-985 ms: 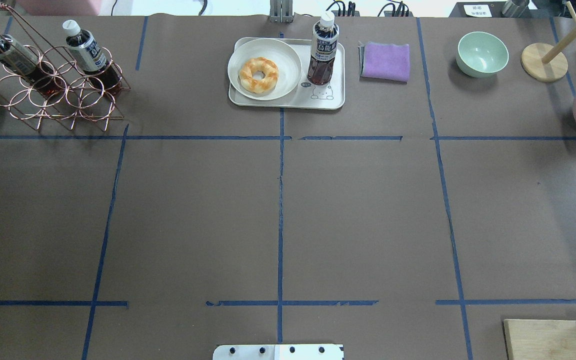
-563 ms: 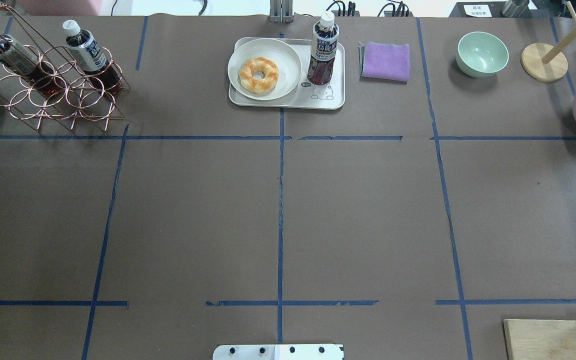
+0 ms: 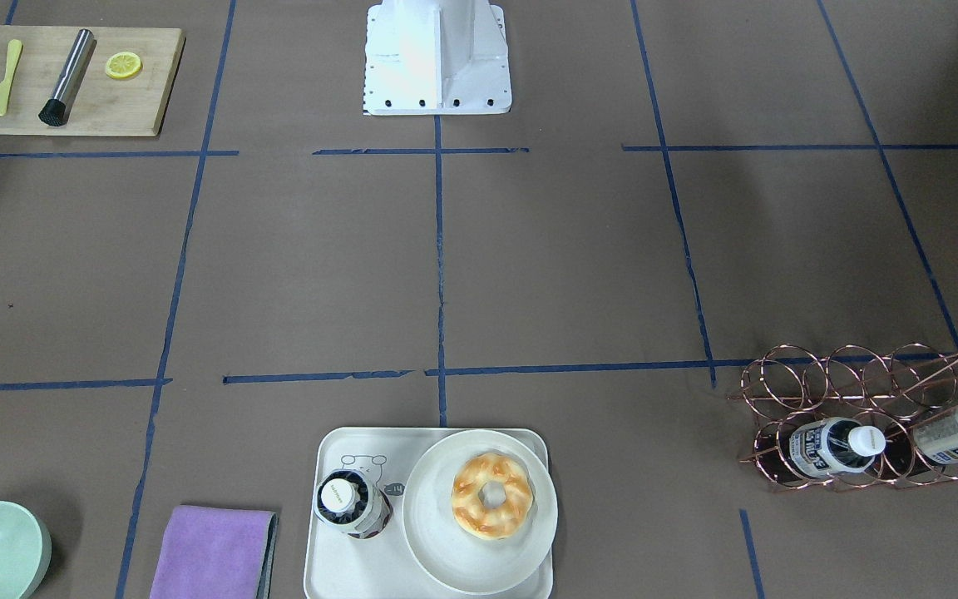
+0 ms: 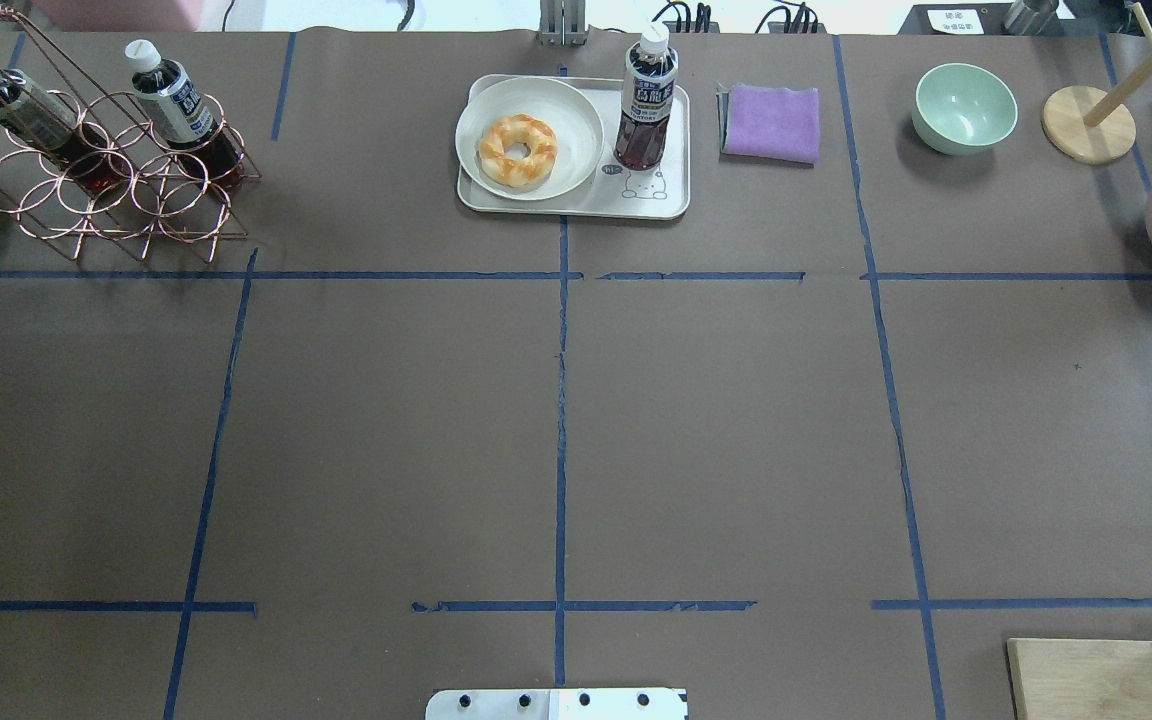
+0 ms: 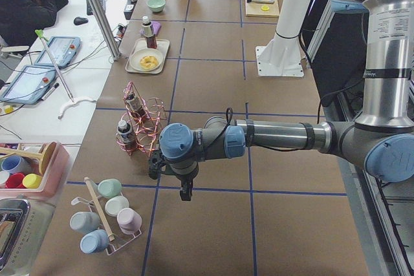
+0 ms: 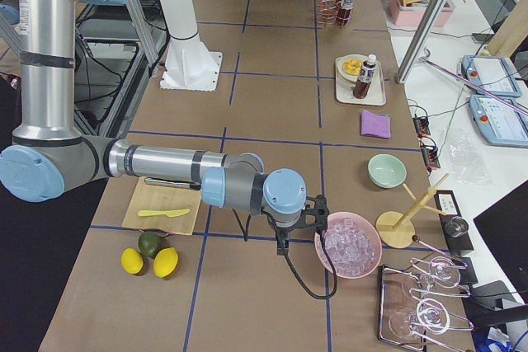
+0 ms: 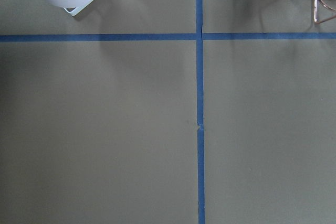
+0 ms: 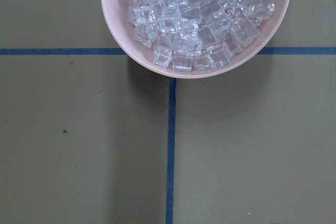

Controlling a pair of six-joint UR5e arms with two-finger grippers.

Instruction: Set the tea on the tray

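Now the tea (image 4: 648,100) stands upright on the tray (image 4: 586,202), at the table's 12 o'clock in the overhead view. A plate (image 4: 576,110) with a doughnut (image 4: 517,150) is at its 9 o'clock. Both arms hang well apart from it, the left gripper (image 5: 186,193) near the wire rack (image 5: 147,127) and the right gripper (image 6: 283,246) beside an ice bowl (image 8: 113,22). Whether either is open, I cannot tell.

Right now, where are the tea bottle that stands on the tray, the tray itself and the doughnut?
tea bottle (image 4: 648,100), overhead exterior view, on its white label.
tray (image 4: 648,192), overhead exterior view, on its bare corner near the bottle.
doughnut (image 4: 492,152), overhead exterior view, on the ring's left part.
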